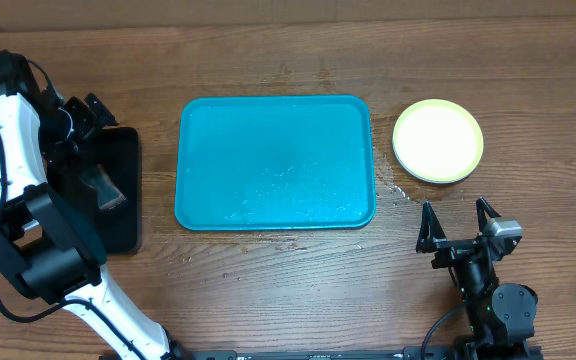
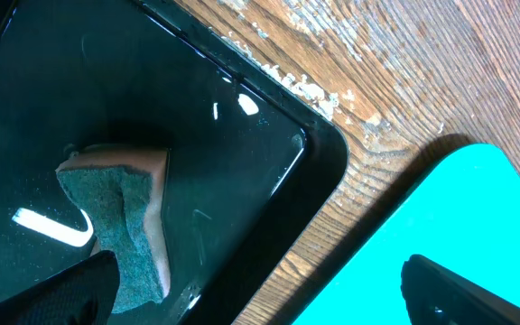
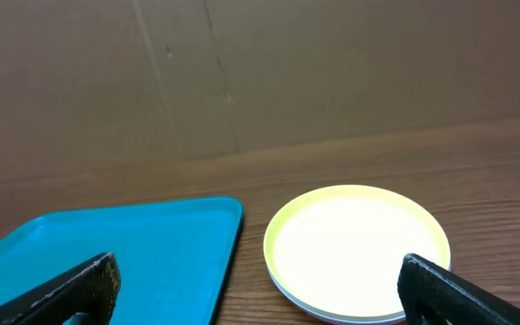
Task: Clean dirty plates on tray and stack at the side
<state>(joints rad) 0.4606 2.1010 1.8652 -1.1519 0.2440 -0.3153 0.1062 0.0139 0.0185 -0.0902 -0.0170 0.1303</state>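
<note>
The teal-blue tray (image 1: 275,162) lies mid-table with no plates on it, only wet streaks near its front. It also shows in the right wrist view (image 3: 106,253) and the left wrist view (image 2: 459,235). The plates (image 1: 438,141) sit stacked on the table right of the tray, yellow-green on top; the stack also shows in the right wrist view (image 3: 357,251). My left gripper (image 2: 260,293) is open and empty above the black tray's right edge. My right gripper (image 1: 458,225) is open and empty, near the front edge, in front of the stack.
A smaller black tray (image 1: 118,190) lies at the left with a green-and-tan sponge (image 2: 125,221) in it. Water drops (image 1: 396,185) spot the wood between tray and plate stack. A cardboard wall (image 3: 260,72) stands behind the table.
</note>
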